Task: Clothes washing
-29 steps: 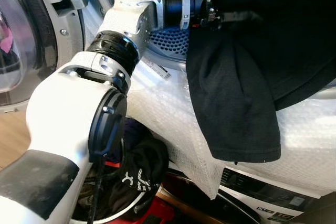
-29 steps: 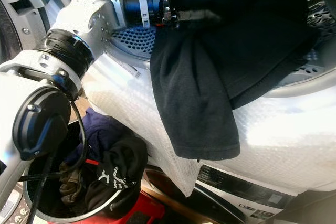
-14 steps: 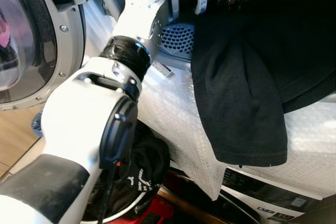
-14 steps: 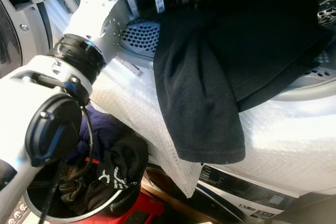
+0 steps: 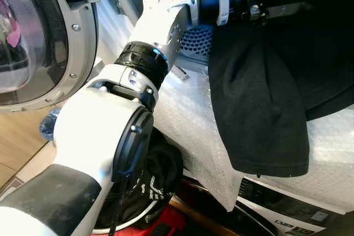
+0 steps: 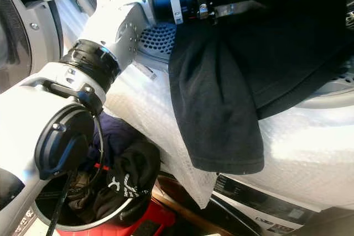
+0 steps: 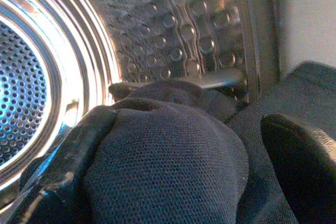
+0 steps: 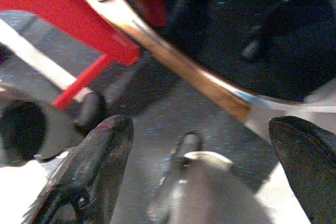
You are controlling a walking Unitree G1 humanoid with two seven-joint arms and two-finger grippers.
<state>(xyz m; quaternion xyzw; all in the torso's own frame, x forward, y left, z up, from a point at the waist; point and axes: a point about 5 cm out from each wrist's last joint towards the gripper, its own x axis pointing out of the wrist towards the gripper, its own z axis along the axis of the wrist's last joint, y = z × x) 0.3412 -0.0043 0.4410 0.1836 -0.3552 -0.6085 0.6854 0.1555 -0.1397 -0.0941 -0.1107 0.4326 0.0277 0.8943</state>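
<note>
Step in hand, by the look of it: loading the washing machine (image 5: pixel 332 153), wrapped in bubble wrap (image 5: pixel 188 136), door (image 5: pixel 38 42) swung open to the left. Left gripper (image 7: pixel 173 145) reached into the mouth of the drum (image 7: pixel 173 19), fingers (image 7: pixel 58 177) open around a black garment (image 5: pixel 260 98). Garment half in: upper part bunched inside the opening, lower part draped over the rim and hanging down the machine's front. Right gripper (image 8: pixel 199 166) pointing at the floor, fingers spread with nothing between them. Laundry basket (image 6: pixel 83 222) below on the left, dark clothes (image 6: pixel 124 178) inside. Next move, judged: push deeper into the drum, then lift the hanging part clear of the rim.
</note>
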